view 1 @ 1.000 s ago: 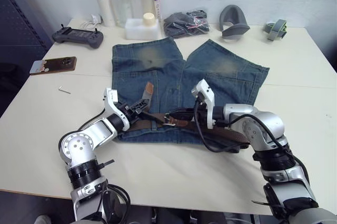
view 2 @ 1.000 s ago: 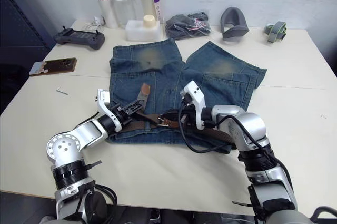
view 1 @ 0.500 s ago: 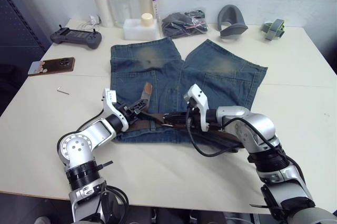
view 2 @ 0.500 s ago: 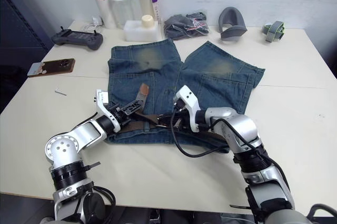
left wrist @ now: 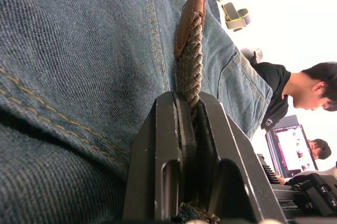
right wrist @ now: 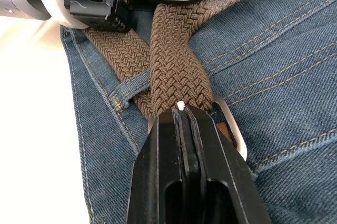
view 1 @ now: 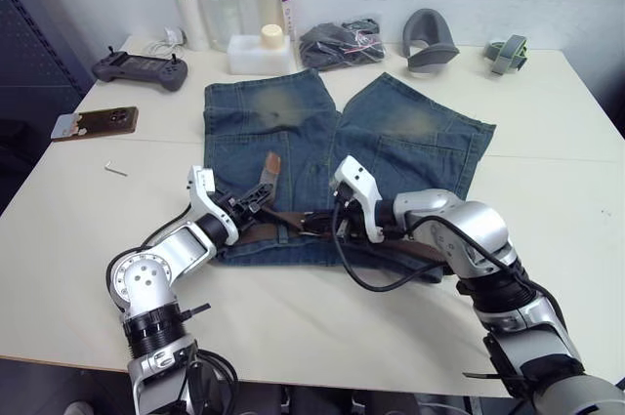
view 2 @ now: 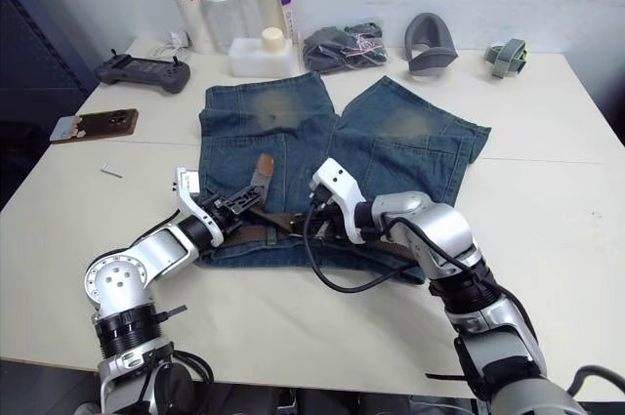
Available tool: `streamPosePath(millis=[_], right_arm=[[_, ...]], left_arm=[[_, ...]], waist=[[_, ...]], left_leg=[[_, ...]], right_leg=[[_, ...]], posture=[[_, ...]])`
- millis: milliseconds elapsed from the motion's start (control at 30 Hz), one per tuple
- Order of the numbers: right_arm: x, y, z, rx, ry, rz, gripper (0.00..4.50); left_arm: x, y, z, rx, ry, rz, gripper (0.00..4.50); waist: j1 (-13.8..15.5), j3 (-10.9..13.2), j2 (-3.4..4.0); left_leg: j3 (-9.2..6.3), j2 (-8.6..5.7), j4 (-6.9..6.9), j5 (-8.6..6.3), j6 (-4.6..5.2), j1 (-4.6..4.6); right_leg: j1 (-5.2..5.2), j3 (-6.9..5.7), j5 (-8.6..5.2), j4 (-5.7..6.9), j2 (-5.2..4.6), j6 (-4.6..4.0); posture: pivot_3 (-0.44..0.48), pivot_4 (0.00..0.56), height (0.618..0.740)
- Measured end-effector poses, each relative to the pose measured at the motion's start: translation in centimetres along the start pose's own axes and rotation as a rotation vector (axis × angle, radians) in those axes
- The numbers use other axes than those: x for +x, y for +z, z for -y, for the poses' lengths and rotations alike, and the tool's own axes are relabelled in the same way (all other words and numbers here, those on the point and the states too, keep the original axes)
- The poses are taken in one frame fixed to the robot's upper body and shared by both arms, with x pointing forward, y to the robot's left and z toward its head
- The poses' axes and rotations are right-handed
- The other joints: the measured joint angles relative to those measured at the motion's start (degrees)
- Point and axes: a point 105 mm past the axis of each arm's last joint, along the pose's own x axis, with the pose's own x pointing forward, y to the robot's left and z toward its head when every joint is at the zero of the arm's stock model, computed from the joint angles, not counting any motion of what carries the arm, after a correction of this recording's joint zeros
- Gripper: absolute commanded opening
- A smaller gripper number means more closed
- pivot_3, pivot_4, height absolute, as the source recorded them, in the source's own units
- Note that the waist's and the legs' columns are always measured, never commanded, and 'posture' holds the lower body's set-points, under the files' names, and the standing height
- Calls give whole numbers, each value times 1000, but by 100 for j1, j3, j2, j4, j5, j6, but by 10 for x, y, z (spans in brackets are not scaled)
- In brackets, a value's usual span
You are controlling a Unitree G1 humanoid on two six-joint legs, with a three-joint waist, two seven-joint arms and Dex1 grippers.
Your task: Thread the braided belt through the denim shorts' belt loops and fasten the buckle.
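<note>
The denim shorts (view 1: 410, 132) lie flat on the table, waistband nearest me. The braided belt (view 1: 415, 251) runs along that waistband. My left gripper (left wrist: 190, 100) is shut on the belt just behind its tapered tip (view 1: 271, 169), which points up over the left leg. My right gripper (right wrist: 181, 110) is shut at the silver buckle (right wrist: 233, 132), where the strap crosses through the frame. A belt loop (right wrist: 129, 88) shows beside the crossing. In the head view the two grippers sit close together at mid-waistband, left gripper (view 1: 256, 202) and right gripper (view 1: 317, 223).
Along the far edge stand bottles (view 1: 220, 7), a white box (view 1: 262, 54), a dark fabric bundle (view 1: 342, 42), a grey holder (view 1: 430, 39) and a green-grey item (view 1: 510, 52). A controller (view 1: 142, 68), phone (view 1: 98, 122) and hex key (view 1: 117, 169) lie left. A person (left wrist: 295, 89) sits beyond the table.
My right gripper has come down and a little left at the buckle, closing on the left gripper. The left gripper has kept its hold on the belt end.
</note>
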Motion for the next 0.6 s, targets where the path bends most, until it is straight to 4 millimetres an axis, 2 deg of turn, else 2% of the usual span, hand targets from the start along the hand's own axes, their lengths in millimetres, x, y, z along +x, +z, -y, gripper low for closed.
streamPosePath(millis=[200,300,400,467,600], right_arm=[[6,2,2,3,-8,-64,57],[10,0,2,-29,-10,-125,57],[14,-3,1,-74,-13,-178,57],[17,-6,1,-98,-17,-199,57],[22,-9,2,-144,-24,-230,57]], left_arm=[[-2,-1,-3,-8,12,17,0],[-1,-5,-6,-19,23,20,0],[-1,-6,-7,-27,28,26,0],[-2,-8,-9,-36,36,26,0],[-3,-11,-10,-61,25,33,0]], waist=[[-13,-12,4],[-12,-24,5],[-11,-31,7],[-12,-38,3],[-12,-55,-11]], left_leg=[[1,0,-25,2,-3,31],[-2,0,-87,-8,9,117],[-4,0,-101,-12,4,139],[-4,-1,-150,-18,-2,205],[-5,-2,-210,-36,-47,300]], right_leg=[[24,0,0,-17,0,0],[106,-12,1,-75,2,1],[132,-15,2,-90,3,2],[194,-18,4,-130,4,5],[287,-35,12,-192,4,14]], posture=[[0,150,649],[0,150,649],[0,150,649],[0,150,649],[0,150,649]])
